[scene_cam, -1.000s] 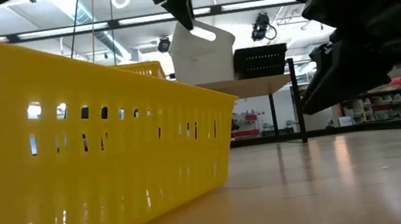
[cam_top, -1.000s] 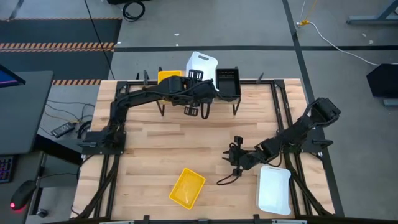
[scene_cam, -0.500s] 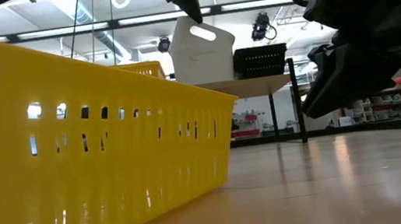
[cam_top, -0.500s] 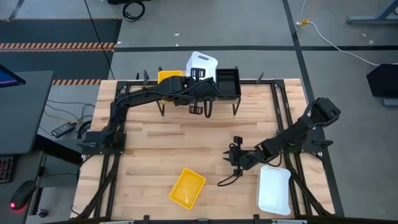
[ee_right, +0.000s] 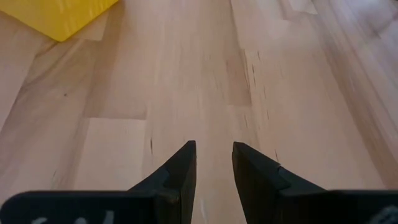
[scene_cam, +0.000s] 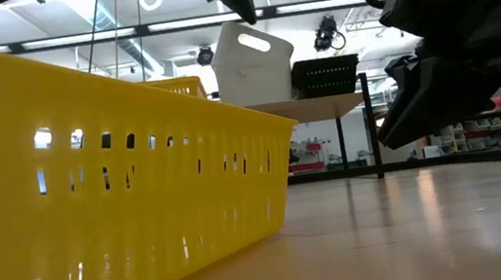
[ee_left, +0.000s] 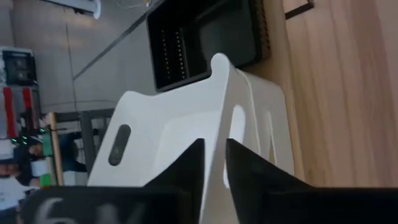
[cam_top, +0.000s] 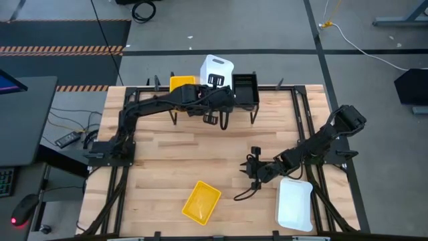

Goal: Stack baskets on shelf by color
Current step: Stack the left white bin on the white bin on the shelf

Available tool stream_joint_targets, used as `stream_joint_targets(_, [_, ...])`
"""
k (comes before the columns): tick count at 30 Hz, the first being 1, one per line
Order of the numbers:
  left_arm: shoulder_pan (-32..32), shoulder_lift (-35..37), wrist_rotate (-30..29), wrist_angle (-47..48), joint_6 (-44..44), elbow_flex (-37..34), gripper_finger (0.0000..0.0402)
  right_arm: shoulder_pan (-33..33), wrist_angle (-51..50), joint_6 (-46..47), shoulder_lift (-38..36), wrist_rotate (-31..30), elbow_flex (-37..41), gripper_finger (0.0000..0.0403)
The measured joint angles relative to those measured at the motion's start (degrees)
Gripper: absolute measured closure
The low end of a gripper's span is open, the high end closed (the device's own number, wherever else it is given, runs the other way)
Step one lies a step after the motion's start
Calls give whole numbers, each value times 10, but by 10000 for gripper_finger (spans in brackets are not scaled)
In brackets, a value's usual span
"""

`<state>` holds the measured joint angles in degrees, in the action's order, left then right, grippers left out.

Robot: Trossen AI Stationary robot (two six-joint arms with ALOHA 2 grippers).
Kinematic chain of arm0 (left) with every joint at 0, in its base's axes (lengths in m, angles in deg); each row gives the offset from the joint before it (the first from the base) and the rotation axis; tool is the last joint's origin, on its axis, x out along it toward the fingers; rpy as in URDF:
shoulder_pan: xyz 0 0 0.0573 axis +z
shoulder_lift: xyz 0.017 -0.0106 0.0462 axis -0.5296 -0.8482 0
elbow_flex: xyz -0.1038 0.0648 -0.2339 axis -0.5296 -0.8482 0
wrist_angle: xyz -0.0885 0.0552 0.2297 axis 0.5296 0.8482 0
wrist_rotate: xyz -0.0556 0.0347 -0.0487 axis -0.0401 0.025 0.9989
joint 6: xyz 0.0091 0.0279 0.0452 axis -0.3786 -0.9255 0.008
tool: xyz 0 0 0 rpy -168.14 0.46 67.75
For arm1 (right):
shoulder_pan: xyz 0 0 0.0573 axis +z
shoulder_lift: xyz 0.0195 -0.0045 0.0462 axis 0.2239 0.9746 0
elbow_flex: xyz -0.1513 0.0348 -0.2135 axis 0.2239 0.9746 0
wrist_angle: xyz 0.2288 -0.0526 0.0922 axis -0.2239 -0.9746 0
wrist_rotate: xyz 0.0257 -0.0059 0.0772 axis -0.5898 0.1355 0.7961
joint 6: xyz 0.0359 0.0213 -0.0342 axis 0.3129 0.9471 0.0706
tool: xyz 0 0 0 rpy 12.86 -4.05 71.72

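A white basket stands tilted on the shelf at the table's far edge, between a yellow basket and a black basket. My left gripper is slightly open just above the white basket. My right gripper hangs open low over the bare tabletop at the near right, with nothing between its fingers. Another yellow basket and another white basket lie on the table near its front edge. My left gripper hovers over the white basket's raised wall, beside a handle slot. Both fingertips are above the basket's rim. The fingers come down from above. The basket is tilted, one end up, lower part on the shelf.
The black basket sits close beside the white basket on the shelf. The yellow basket on the table fills the near left of the low view. Bare wood lies between the shelf and the front baskets.
My left gripper has risen a little and shifted slightly to the right over the shelf and has narrowed its fingers above the white basket's raised wall. The basket has stayed tilted on the shelf. My right arm has kept still.
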<state>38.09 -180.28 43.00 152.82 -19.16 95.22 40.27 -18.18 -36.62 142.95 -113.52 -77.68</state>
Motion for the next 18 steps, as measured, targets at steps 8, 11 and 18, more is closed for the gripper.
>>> stream_joint_targets(8, [18,0,0,10,20,0,252,0,0,2,0,0,0,294])
stream_joint_targets(11, [27,0,19,10,30,0,233,0,0,2,0,0,0,294])
stream_joint_targets(18, [27,-8,40,15,19,0,216,0,0,3,0,0,0,294])
